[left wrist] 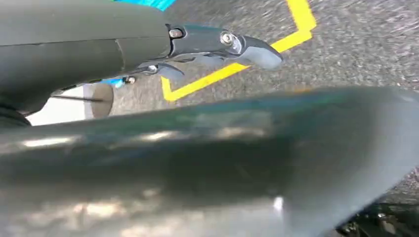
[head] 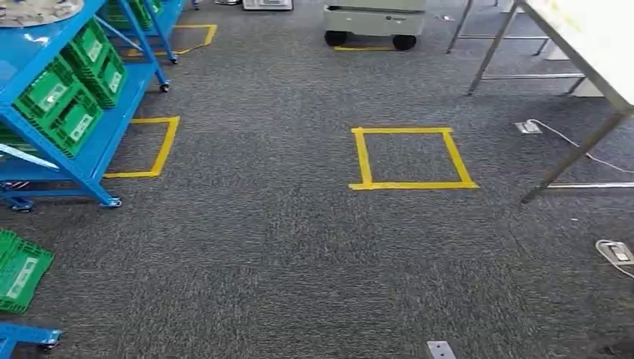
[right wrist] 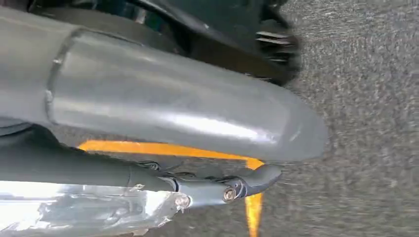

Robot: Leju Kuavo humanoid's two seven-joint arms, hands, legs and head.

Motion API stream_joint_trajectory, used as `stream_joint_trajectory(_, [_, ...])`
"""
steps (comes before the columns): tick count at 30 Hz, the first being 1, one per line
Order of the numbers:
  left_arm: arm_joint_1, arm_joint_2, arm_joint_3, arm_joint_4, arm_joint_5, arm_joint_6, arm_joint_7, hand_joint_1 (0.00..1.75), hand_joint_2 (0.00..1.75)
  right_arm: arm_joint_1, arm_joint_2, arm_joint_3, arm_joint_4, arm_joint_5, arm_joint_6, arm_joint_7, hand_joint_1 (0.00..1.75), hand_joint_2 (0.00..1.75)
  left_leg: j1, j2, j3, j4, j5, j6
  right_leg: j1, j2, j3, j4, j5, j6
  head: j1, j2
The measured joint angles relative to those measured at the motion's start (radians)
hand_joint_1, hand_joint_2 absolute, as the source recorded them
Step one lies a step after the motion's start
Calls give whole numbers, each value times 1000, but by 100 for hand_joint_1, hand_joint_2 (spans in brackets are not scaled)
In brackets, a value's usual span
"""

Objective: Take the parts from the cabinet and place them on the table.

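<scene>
Left hand (left wrist: pixel 207 163): hangs low over the carpet floor (head: pixel 262 247), thick thumb close against the lens; its fingers (left wrist: pixel 247 49) lie stretched out straight and apart from the thumb, with nothing between them. Blue cabinet (head: pixel 90 149): far left, shelves sloped and loaded with green crates (head: pixel 71 112); the parts are judged to sit inside these, though none can be made out. A further green crate (head: pixel 19 273) sits lower, nearer the robot. Yellow tape square (head: pixel 362 157): on the carpet, between cabinet and desk, well apart from the cabinet but close to the desk's leg. Desk (head: pixel 591 52): far right, white top on slim grey legs. Right hand (right wrist: pixel 173 113): also hanging toward the floor; its fingers (right wrist: pixel 247 182) run straight alongside a crumpled silvery surface (right wrist: pixel 89 207); whether they hold it cannot be told. Step in hand, as judged: travel across the open floor, no picking or placing under way. Next move calls for turning square to the cabinet or the desk, closing in, and raising an arm.
</scene>
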Motion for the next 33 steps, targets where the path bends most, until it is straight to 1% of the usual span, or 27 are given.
stream_joint_trajectory(2, [1,0,0,0,0,0,0,0,0,-3,0,0,0,0,0,0,0,0,7,-21,-8,0,3,-13,4,-19,2,-8,3,-1,0,0])
stream_joint_trajectory(4, [9,0,0,0,0,0,0,0,0,-5,0,0,0,0,0,0,0,0,13,-41,-16,-6,11,-31,10,-39,9,-8,10,-15,-1,0])
stream_joint_trajectory(5, [10,1,0,0,0,0,0,0,0,-7,0,0,0,0,0,0,0,0,13,-11,-17,3,3,-30,3,-54,13,-20,17,-24,-1,0])
stream_joint_trajectory(6, [10,1,0,0,0,0,0,0,0,-6,0,0,0,0,0,-1,0,0,6,57,-33,35,-25,-32,6,-66,14,-23,19,-30,-5,0])
stream_joint_trajectory(7, [7,1,0,0,0,0,0,0,0,-5,0,0,0,0,0,-1,0,0,5,88,-66,101,-65,-37,8,-79,13,-23,18,-34,-10,0])
stream_joint_trajectory(9, [1,-1,0,0,0,0,0,0,0,1,0,0,0,0,0,0,0,0,7,107,-151,275,-141,-43,11,-118,13,-23,15,-38,-8,0])
stream_joint_trajectory(10, [1,-1,0,0,0,0,0,0,0,3,0,0,0,0,0,0,0,0,7,109,-174,323,-150,-46,11,-135,13,-23,14,-38,-8,0])
stream_joint_trajectory(11, [3,-1,0,0,0,0,0,0,0,2,0,0,0,0,0,0,0,0,8,110,-170,315,-133,-48,11,-148,14,-23,12,-38,-8,0])
stream_joint_trajectory(12, [5,0,0,0,1,0,0,0,0,0,0,0,0,1,0,0,0,0,8,113,-143,263,-95,-48,11,-162,15,-23,10,-37,-9,0])
stream_joint_trajectory(13, [6,1,0,0,0,0,0,0,0,-1,0,0,0,1,0,0,0,0,8,123,-99,179,-51,-48,10,-174,18,-23,8,-34,-8,0])
stream_joint_trajectory(14, [5,2,0,0,0,0,0,0,0,-1,0,0,0,1,2,0,0,0,7,152,-43,78,-10,-47,10,-186,23,-23,5,-30,-9,0])
stream_joint_trajectory(15, [3,0,0,0,0,0,0,0,0,-1,0,0,0,0,2,0,0,0,3,219,-4,8,-2,-48,16,-196,28,-21,1,-23,-10,0])
stream_joint_trajectory(16, [-2,0,0,0,0,0,0,0,0,-1,0,0,0,1,2,0,0,0,1,204,-2,-2,-3,-35,24,-208,17,-14,-10,-17,-9,0])
stream_joint_trajectory(17, [-3,-1,0,0,0,0,0,0,0,-2,0,0,0,0,2,0,0,0,1,191,-3,-2,-5,-29,25,-217,22,-17,-12,-15,-2,0])
stream_joint_trajectory(19, [3,-1,0,0,0,0,0,0,0,-6,0,0,0,1,2,0,0,0,-5,167,-6,-2,-7,-19,21,-240,43,-23,-13,-9,-4,0])
stream_joint_trajectory(20, [3,-2,0,0,0,0,0,0,0,-9,0,0,0,1,2,0,0,0,3,154,-3,-6,-1,-9,16,-227,39,-19,-20,2,-5,0])
stream_joint_trajectory(21, [4,-2,0,0,0,0,0,0,0,-11,0,0,0,1,2,-1,0,0,6,145,-3,-6,-1,-5,14,-158,25,12,-44,8,0,0])
stream_joint_trajectory(22, [3,1,0,0,1,1,0,0,0,-10,0,0,0,1,2,-1,0,0,6,135,-3,-6,0,2,12,-121,-2,77,-82,10,1,0])
stream_joint_trajectory(24, [-3,-1,0,0,1,1,0,0,0,-5,0,0,0,1,2,0,0,0,6,105,-6,-6,-1,5,11,-100,-84,250,-155,11,1,0])
stream_joint_trajectory(25, [-3,-1,0,0,1,1,0,0,0,-1,0,0,0,1,2,0,0,0,6,90,-6,-5,-1,5,11,-99,-115,307,-169,10,1,0])
stream_joint_trajectory(26, [-1,-1,0,0,1,0,0,0,0,1,0,0,0,1,2,0,0,0,6,73,-5,-5,-1,5,11,-98,-126,317,-159,9,2,0])
stream_joint_trajectory(27, [1,-1,0,0,1,0,0,0,0,1,0,0,0,1,2,0,0,0,6,57,-4,-5,0,4,10,-98,-114,277,-124,7,2,0])
stream_joint_trajectory(28, [2,-1,0,0,1,0,0,0,0,0,0,0,0,1,2,0,0,0,7,41,-3,-5,1,2,8,-94,-85,207,-78,6,1,0])
stream_joint_trajectory(29, [2,-1,0,0,1,0,0,0,0,-1,0,0,0,1,2,0,0,0,9,25,-2,-4,1,-2,5,-76,-42,110,-26,5,1,0])
stream_joint_trajectory(30, [2,0,0,0,1,0,0,0,0,-1,0,0,0,1,2,0,0,0,9,13,-4,-3,1,-7,-4,-15,-7,32,5,9,2,0])
stream_joint_trajectory(31, [-2,0,0,0,1,0,0,0,0,0,0,0,2,1,2,0,0,0,3,-2,-11,5,1,-15,-12,31,4,-1,-11,10,2,0])
stream_joint_trajectory(33, [-1,0,0,0,1,0,0,0,0,-1,0,0,2,1,2,0,0,0,11,-26,-23,-2,12,-31,-5,7,5,8,-11,1,1,0])
